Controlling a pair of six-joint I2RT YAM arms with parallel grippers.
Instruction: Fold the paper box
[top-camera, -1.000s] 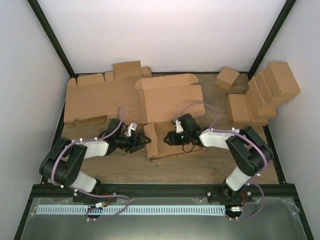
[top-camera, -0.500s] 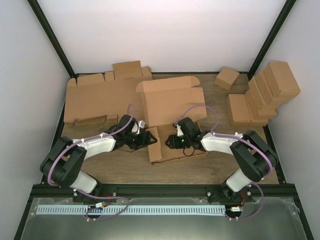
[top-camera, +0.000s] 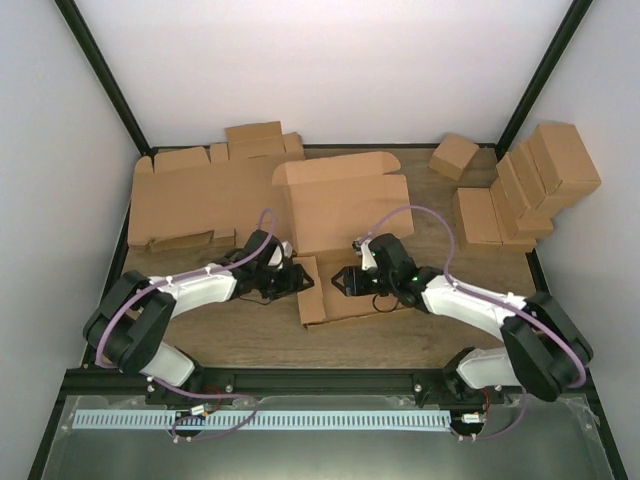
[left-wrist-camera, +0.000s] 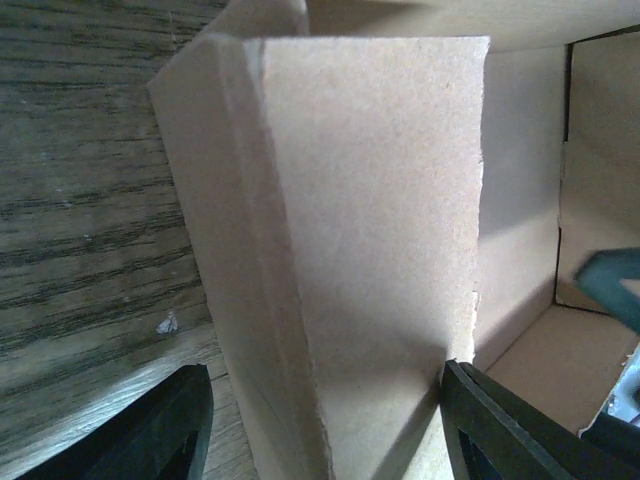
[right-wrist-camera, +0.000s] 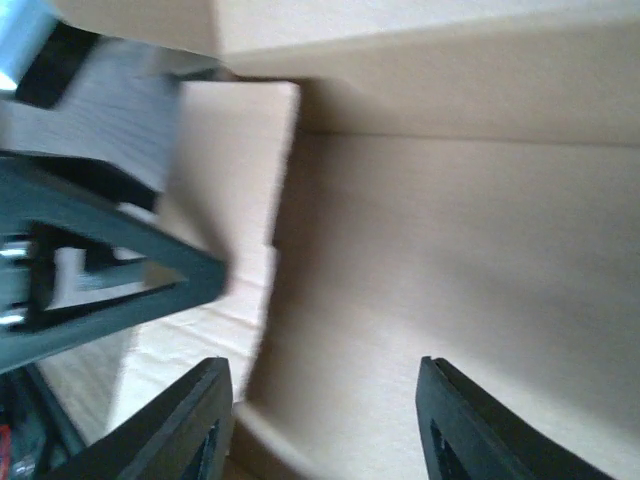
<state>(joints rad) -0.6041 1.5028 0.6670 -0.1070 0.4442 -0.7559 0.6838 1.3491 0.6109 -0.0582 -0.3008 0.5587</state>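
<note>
Top external view: found the paper box (top-camera: 340, 225) near the middle of the tabletop (top-camera: 250, 340), between the two arms. Plain brown cardboard, matte and die-cut, with the wide lid panel (top-camera: 350, 195) raised at the back and the shallow base (top-camera: 350, 308) lying in front. Noted a narrow side flap (left-wrist-camera: 370, 200) standing at the left edge of the base. Up close it looked fibrous and faintly speckled, with a softened fold down one side and a slightly ragged cut edge.

Saw the left end effector (left-wrist-camera: 325, 370) with jaws apart, black fingers (left-wrist-camera: 165, 430) on either side of that flap; could not tell whether pressing it or merely beside it. Saw the right end effector (right-wrist-camera: 322, 372) over the inside of the base, dark fingers (right-wrist-camera: 470, 430) spread, only bare cardboard behind the gap, gripping nothing.

Made out dark, streaky wood grain on the tabletop, plain white walls (top-camera: 320, 70) and black frame posts (top-camera: 100, 70) around it. Noted a pile of flat blanks (top-camera: 195, 195) at back left, just beside the lid panel, and a cluster of small closed boxes (top-camera: 525, 190) at right, one small box (top-camera: 453, 155) tilted and apart from the rest.

Lost part of the base under the right arm from above. Got only a blurred dark shape at the left of the right wrist view — too smeared to read in detail.
</note>
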